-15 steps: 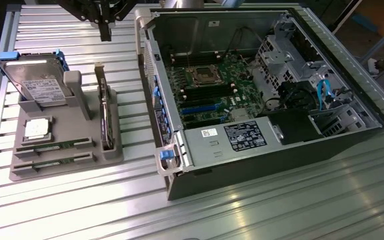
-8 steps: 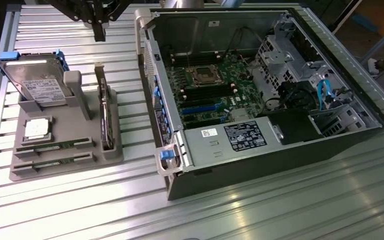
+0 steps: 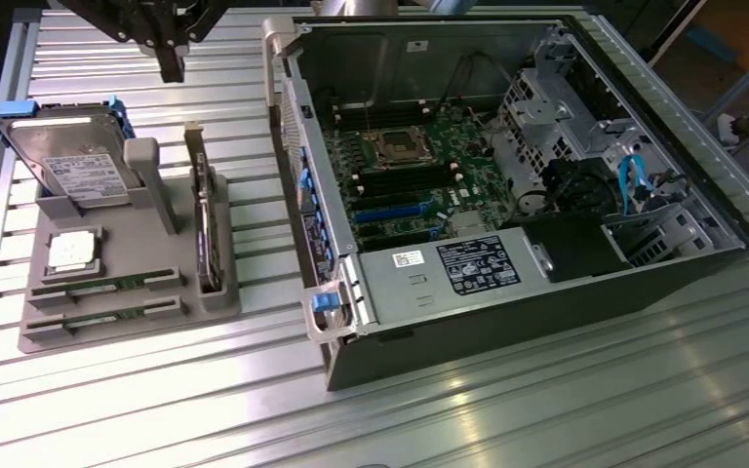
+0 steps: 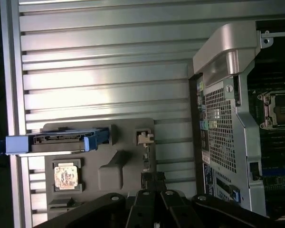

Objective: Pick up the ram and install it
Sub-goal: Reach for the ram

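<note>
Exterior view shows the claw [image 3: 173,74] hanging above the ribbed table [image 3: 479,419], closed on nothing, its fingers pressed together into one narrow tip. It sits just off the end of the grey holder [image 3: 128,337], the end where the hard drive [image 3: 75,166] stands in its blue frame.

The ram [image 3: 98,286] lies at the holder's far end from the claw, on edge in a low slot. A second stick [image 3: 104,317] sits in the slot just beyond it. Going out from the claw, the hard drive comes first, then the square CPU [image 3: 73,251], then the ram. The dark expansion card [image 3: 203,234] stands upright along the side of the holder nearer the open computer case [image 3: 479,336].

The step in hand looks like the reach to the ram, with nothing picked up yet. To do it well, the claw should probably travel high over the hard drive, which stands taller than anything else in the holder and lies right on the path. The fingers would need to part before the claw descends, and they should line up so that they close across the stick's thin faces, not along its length. A grip near the middle of the stick should keep it level.

A straight, vertical descent seems wise. The neighbouring stick is close on the far side, and the expansion card stands near one end of the slot. A slanted approach could knock either of them, or jam the ram in its slot. The wrist view looks down on the holder from above, which should help in centring over the slot.
</note>
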Robot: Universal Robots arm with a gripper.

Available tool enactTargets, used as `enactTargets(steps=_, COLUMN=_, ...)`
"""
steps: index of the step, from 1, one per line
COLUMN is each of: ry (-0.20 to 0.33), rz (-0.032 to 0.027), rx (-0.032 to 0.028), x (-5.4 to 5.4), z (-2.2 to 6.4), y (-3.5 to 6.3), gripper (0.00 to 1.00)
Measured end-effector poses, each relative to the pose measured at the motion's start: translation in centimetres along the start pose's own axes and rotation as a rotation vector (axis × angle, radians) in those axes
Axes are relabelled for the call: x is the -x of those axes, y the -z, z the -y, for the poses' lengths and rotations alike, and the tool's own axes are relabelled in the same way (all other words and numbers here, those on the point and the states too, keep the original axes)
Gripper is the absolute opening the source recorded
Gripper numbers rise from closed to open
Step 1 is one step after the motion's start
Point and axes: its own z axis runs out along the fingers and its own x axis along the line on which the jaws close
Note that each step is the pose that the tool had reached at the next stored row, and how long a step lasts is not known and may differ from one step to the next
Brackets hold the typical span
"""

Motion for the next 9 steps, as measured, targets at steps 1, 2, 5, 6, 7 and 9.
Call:
enactTargets(steps=1, ry=0.000, rz=-0.0001, rx=0.0000, x=-0.2, z=0.02, y=0.00, gripper=0.11)
enactTargets(steps=2, ry=0.000, rz=-0.0002, rx=0.0000, x=-0.5, z=0.04, y=0.01, gripper=0.11)
enactTargets(steps=5, ry=0.000, rz=-0.0009, rx=-0.0001, x=-1.4, z=0.11, y=0.03, gripper=0.11)
enactTargets(steps=6, ry=0.000, rz=-0.0011, rx=-0.0001, x=-1.7, z=0.13, y=0.04, gripper=0.11)
enactTargets(steps=7, ry=0.000, rz=-0.0012, rx=-0.0001, x=-1.9, z=0.14, y=0.04, gripper=0.11)
enactTargets(steps=9, ry=0.000, rz=-0.0017, rx=-0.0001, x=-2.4, z=0.19, y=0.05, gripper=0.11)
